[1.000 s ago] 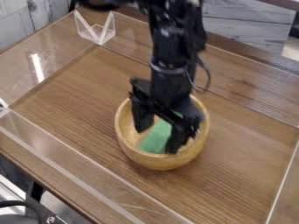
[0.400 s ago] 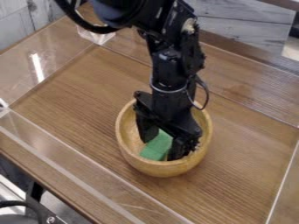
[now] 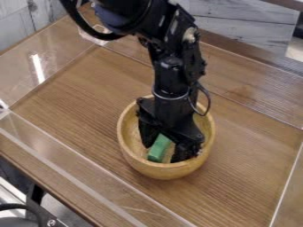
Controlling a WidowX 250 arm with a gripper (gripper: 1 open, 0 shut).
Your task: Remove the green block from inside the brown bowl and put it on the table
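Note:
The brown bowl (image 3: pixel 133 158), round light wood, sits on the table (image 3: pixel 83 97) near its front middle. Inside it lies the green block (image 3: pixel 159 148), a small bright green bar. My gripper (image 3: pixel 167 148) points straight down into the bowl, open, with one dark finger on each side of the block. Whether the fingers touch the block I cannot tell. The black arm rises from the bowl toward the top of the view and hides the bowl's far inner wall.
Clear acrylic walls (image 3: pixel 48 142) run along the table's edges, close to the bowl's front left. A small clear stand (image 3: pixel 97 31) sits at the far left corner. Bare wood lies left and right of the bowl.
My gripper has sunk deeper into the bowl, its open fingers now low around the green block. The bowl and block have shifted slightly.

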